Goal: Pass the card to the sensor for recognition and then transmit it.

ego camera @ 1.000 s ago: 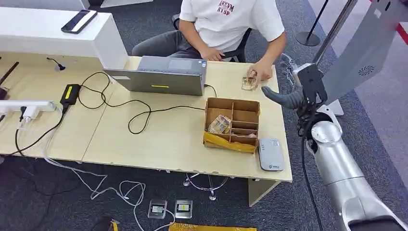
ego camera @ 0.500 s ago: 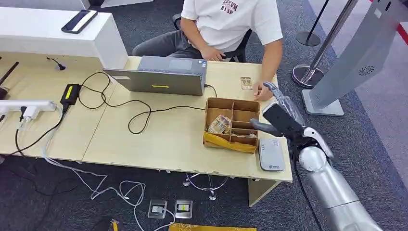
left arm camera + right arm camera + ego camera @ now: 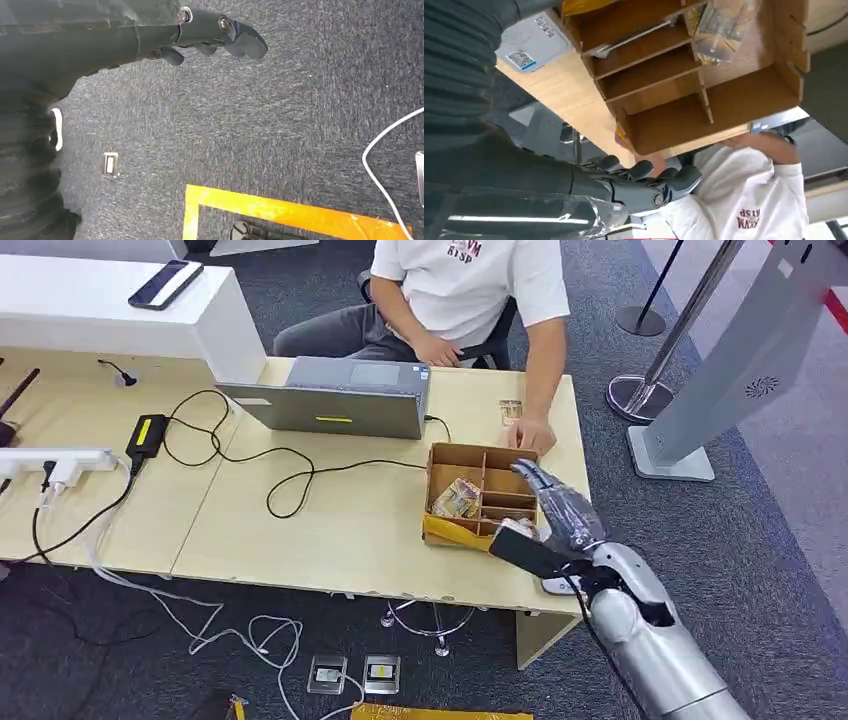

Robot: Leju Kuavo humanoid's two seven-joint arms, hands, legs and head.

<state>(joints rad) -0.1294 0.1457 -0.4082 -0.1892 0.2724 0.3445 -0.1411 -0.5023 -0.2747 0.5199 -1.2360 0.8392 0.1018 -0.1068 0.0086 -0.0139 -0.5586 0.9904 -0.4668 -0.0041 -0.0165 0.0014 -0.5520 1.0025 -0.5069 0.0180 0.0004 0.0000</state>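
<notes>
Head view: card (image 3: pixel 511 411) lies well beyond right hand's fingers (image 3: pixel 532 477).

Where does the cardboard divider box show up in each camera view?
Head view: the cardboard divider box sits on the table, right of centre, under the right hand.
Left wrist view: not in it.
Right wrist view: across the upper middle.
Shared landmark: grey card reader beside the box.

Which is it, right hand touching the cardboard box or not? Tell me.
Cannot tell. In the head view the right hand overlaps the cardboard box; the right wrist view suggests the fingers hang off it, not plainly.
</notes>
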